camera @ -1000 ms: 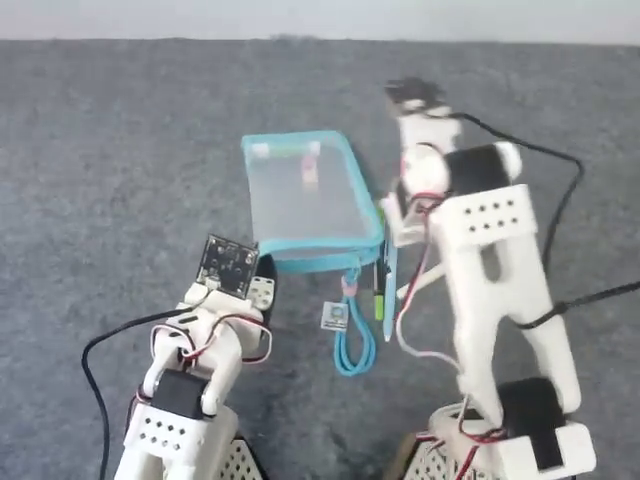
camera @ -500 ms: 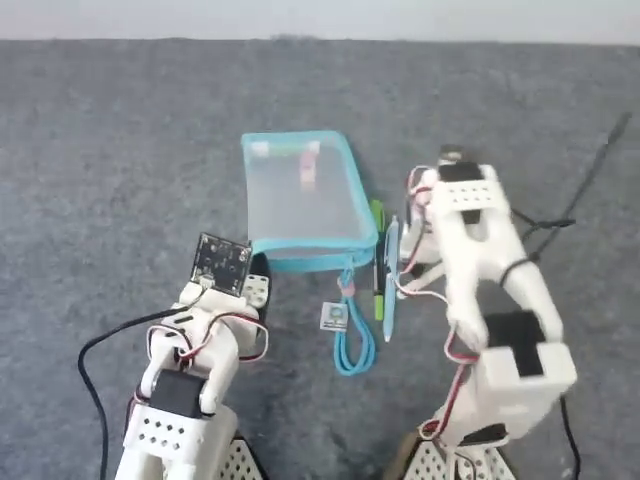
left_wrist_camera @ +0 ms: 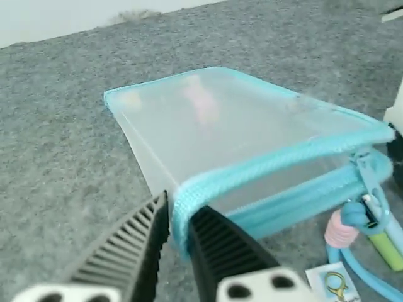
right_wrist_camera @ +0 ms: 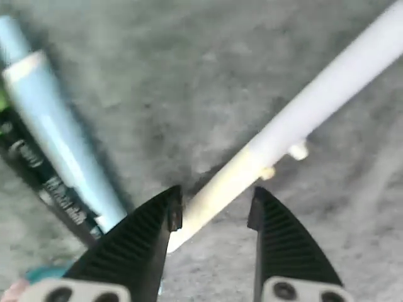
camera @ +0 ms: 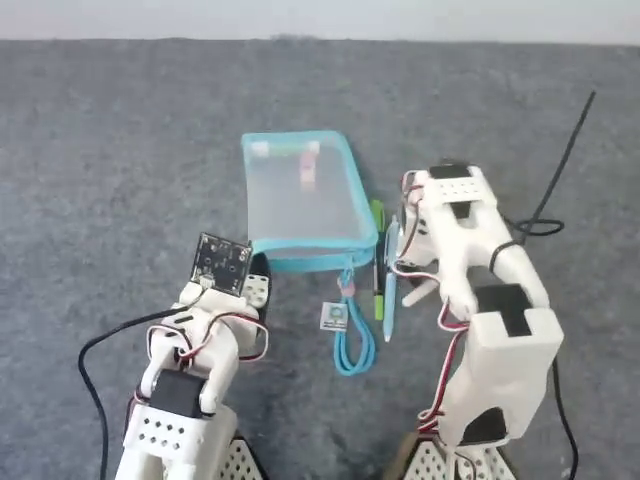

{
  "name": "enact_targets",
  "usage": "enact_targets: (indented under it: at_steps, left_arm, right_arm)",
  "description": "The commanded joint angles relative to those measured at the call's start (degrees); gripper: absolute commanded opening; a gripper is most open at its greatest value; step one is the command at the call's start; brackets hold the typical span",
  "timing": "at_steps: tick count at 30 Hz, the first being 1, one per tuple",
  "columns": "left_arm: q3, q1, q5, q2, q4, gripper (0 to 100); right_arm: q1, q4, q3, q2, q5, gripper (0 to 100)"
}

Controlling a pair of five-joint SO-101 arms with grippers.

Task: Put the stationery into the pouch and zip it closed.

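pouch point(camera: 305, 195) ctr, pens point(camera: 390, 290) just R of it, strap point(camera: 352, 348) at near corner

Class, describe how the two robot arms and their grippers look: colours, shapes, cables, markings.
Both the left arm and right arm are white plastic shells with black motor blocks, rows of small holes, and loose red, white and black cables. The left gripper and right gripper have black ribbed fingers on white bases.

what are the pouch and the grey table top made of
Pouch: likely soft frosted plastic, since a pink shape shows through it; the turquoise trim looks like woven fabric. Table top: probably felt or short carpet, matte and fuzzy.
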Motion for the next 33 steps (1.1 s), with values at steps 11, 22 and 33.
enact_targets:
  at_steps: [11, 22, 33]
  left_arm:
    - [-2.42, -0.35, 0.35, -0.7, -1.14, 1]
    - [-2.42, -0.35, 0.35, -0.7, -1.14, 1]
    - [-1.89, -0.35, 0.26, -0.7, -1.14, 1]
  right_arm:
    - [5.14, -0.4, -3.96, -1.54, 16.44, 2.8]
    - [8.13, 2.07, -12.4, -1.54, 40.44, 1.1]
    - [8.48, 3.56, -8.35, -4.88, 40.62, 13.9]
